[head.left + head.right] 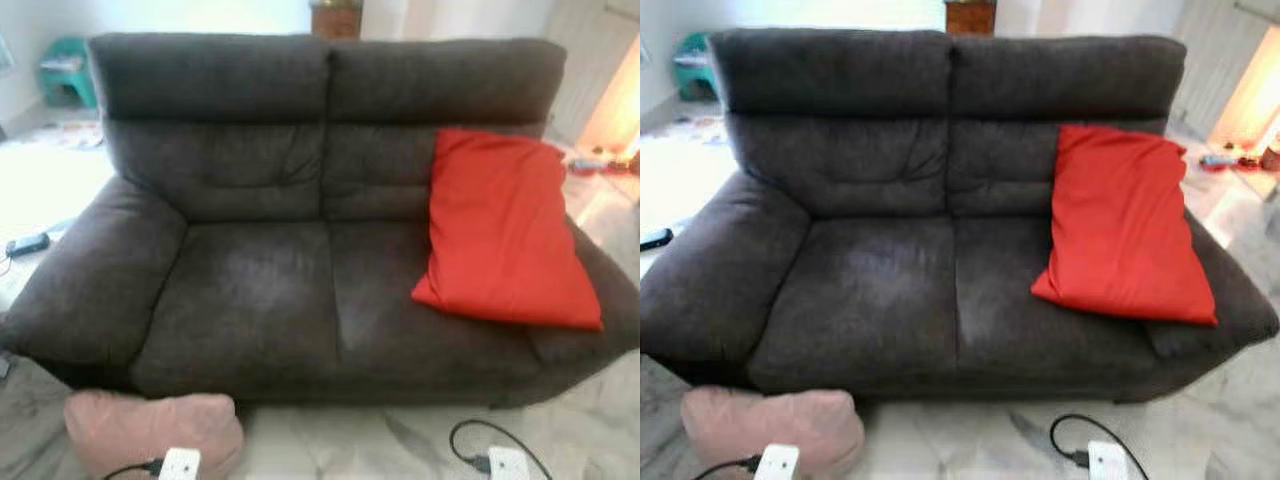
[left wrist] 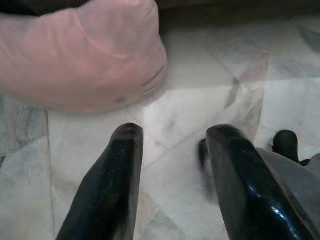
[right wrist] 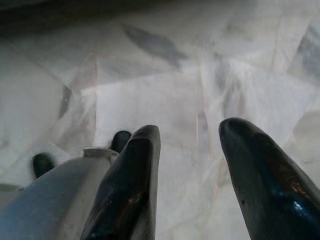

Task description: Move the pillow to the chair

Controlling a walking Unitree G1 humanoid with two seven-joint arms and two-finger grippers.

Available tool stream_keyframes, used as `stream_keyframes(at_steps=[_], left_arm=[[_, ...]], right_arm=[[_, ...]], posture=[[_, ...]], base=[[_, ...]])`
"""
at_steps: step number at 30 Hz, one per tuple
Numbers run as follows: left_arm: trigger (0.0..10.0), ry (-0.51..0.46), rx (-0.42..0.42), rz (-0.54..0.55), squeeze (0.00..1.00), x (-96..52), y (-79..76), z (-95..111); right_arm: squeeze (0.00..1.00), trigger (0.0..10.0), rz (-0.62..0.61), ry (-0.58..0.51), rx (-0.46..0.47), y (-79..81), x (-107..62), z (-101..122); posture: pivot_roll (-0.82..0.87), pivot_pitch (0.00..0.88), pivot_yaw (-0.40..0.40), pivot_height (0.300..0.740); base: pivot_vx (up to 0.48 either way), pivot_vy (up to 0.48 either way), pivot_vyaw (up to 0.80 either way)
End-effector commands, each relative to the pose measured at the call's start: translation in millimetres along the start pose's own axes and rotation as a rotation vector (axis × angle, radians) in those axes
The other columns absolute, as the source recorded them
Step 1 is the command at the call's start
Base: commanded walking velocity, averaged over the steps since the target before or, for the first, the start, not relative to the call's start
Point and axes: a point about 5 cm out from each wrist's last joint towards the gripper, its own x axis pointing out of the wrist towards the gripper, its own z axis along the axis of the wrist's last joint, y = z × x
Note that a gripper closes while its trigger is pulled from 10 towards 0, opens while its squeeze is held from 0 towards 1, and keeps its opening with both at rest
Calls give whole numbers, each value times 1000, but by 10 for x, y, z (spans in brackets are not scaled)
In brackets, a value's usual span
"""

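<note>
Marble floor (image 3: 165,90) runs in front of a dark grey sofa (image 1: 260,290), and the red pillow (image 1: 505,235) leans upright against the backrest at the sofa's right end, its lower corner resting on the seat and its long axis running top to bottom. A second, pink pillow (image 1: 150,430) lies on the floor by the sofa's left front corner. Both arms hang low, pointing at the floor. The left end effector (image 2: 172,145) is empty, its fingers parted, with the pink pillow just ahead of it. The right end effector (image 3: 190,145) is likewise empty and parted over bare marble. The red pillow sits up and forward on the robot's right, so the right arm looks nearer to it, while the left arm is plainly nearer the pink one. A small teal chair can be made out in the left background.
</note>
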Motion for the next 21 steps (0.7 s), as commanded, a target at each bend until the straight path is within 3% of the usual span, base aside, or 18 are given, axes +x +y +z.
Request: stream_keyframes(at_steps=[1,21], left_arm=[[10000,13,6,20,0,-16,78,-28],[10000,17,5,18,0,-18,76,-38]], right_arm=[[0,10000,16,-16,6,57,9,47],[0,10000,40,-24,-29,75,9,55]], posture=[[59,0,0,740],[60,0,-3,740]], base=[[0,311,0],[0,329,31]])
